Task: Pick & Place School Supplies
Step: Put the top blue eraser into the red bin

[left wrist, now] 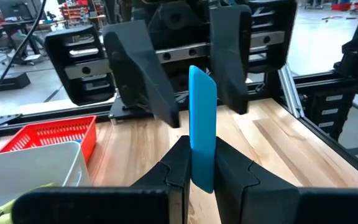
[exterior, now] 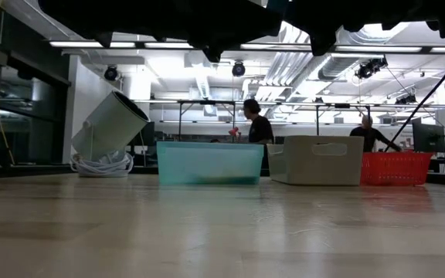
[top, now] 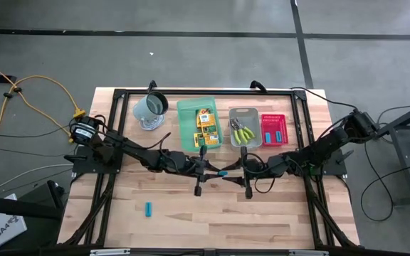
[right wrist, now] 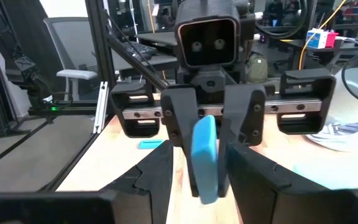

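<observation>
Fingers of your left gripper point(left wrist: 202, 171) pinch the cyan piece point(left wrist: 202, 127) at table centre, your right gripper's point(right wrist: 194, 171) fingers spread around it.

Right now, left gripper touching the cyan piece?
Touching. Left wrist view: the left gripper has both fingers pressed against the cyan piece, no gap either side.
</observation>
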Tool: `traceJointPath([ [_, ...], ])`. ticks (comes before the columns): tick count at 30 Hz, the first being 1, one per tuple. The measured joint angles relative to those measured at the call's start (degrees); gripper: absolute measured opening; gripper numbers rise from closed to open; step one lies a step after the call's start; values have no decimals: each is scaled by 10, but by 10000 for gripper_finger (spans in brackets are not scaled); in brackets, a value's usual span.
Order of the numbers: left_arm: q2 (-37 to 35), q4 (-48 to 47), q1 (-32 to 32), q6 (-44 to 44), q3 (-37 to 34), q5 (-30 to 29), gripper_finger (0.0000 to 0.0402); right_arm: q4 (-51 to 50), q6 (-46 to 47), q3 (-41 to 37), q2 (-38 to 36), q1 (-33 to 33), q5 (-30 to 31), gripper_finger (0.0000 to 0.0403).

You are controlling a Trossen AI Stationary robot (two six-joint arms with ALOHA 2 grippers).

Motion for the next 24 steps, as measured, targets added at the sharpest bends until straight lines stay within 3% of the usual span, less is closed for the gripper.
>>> traceJointPath([
  [6,0,0,0,7,0,0,39,0,0,0,0,0,0,119],
  [16,0,-1,0,7,0,1,39,0,0,0,0,0,-2,25],
  [24,0,-1,0,7,0,1,39,0,13,0,0,0,-9,40],
])
